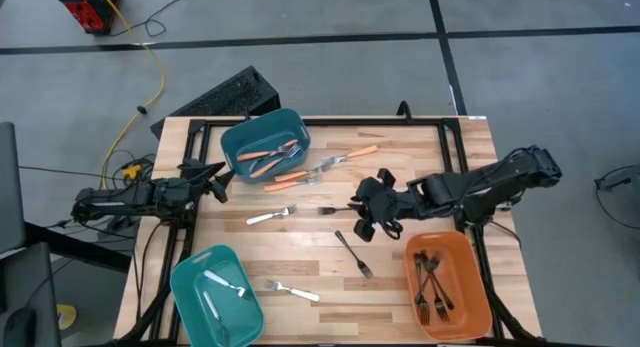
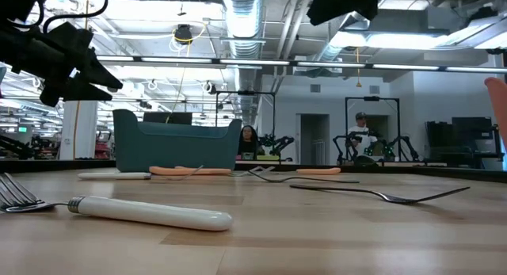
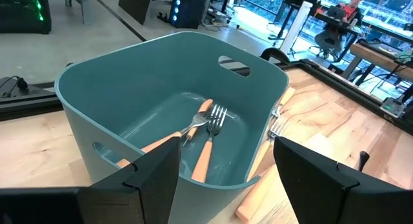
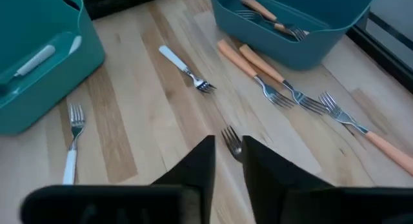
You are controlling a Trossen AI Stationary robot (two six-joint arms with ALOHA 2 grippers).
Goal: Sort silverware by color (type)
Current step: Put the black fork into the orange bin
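Observation:
The silverware is spread over the wooden table. Orange-handled forks lie in the far teal bin (image 1: 262, 145) and beside it (image 4: 248, 61). White-handled forks lie loose (image 1: 270, 216) (image 1: 292, 290) and in the near teal bin (image 1: 215, 297). Black forks fill the orange bin (image 1: 447, 284), and two black forks lie on the table. My right gripper (image 1: 365, 212) hangs open by a narrow gap, high above mid-table. Past its fingers in the right wrist view show the tines of a fork (image 4: 231, 141) lying on the table; its handle is hidden. My left gripper (image 3: 222, 166) waits open before the far teal bin.
A black metal frame runs along the table's far edge and sides (image 1: 330, 122). Bare wood lies between the loose forks at mid-table (image 1: 310, 242). Cables and a dark case sit on the floor beyond the far-left corner (image 1: 235, 92).

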